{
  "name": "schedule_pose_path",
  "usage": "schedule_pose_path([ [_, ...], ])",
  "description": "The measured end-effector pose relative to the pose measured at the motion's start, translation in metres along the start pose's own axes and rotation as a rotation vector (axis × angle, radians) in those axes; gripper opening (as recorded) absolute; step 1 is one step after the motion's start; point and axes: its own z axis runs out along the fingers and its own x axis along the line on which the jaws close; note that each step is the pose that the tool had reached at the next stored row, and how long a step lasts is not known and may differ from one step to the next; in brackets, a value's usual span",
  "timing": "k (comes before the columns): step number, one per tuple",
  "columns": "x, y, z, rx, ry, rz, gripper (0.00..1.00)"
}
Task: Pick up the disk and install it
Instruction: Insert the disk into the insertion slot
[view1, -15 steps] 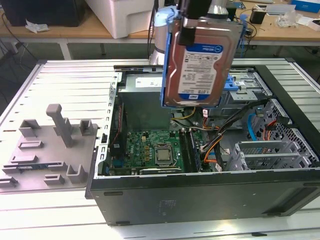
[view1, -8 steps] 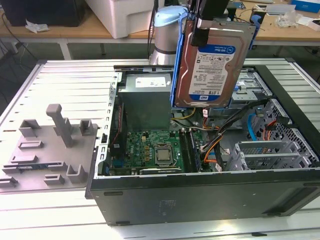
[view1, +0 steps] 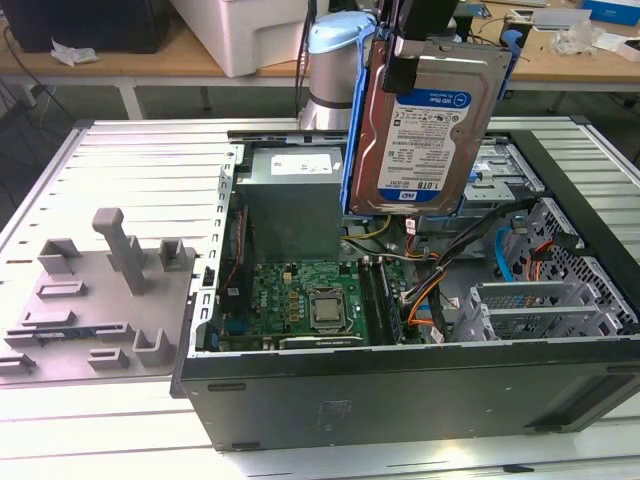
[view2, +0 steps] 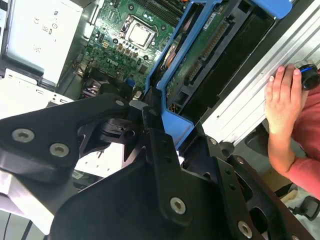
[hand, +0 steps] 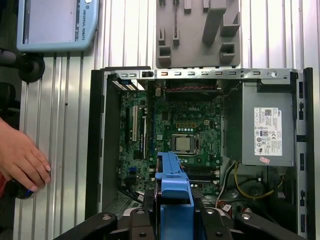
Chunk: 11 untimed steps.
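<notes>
The disk (view1: 430, 130), a silver hard drive with a blue-and-white label in a blue plastic carrier, hangs tilted on edge above the open computer case (view1: 400, 390), label facing the exterior camera. My gripper (view1: 404, 48) is shut on its upper end. In the second wrist view my black fingers (view2: 152, 130) clamp the blue carrier (view2: 172, 75), with the computer's green circuit board (view2: 200, 65) beyond. The first wrist view looks down over the carrier (hand: 173, 195) onto the motherboard (hand: 180, 130).
Inside the case are the grey power supply (view1: 295, 200), a processor socket (view1: 326, 311), loose cables (view1: 440, 285) and a metal drive cage (view1: 505, 165). A grey fixture plate (view1: 95, 300) lies at the exterior view's left. A person's hand (hand: 20, 160) rests on the table beside a teach pendant (hand: 55, 25).
</notes>
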Motion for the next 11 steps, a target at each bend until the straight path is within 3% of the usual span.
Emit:
schedule_pose_path([
  [11,0.0,0.0,0.0,0.0,0.0001,0.0,0.37],
])
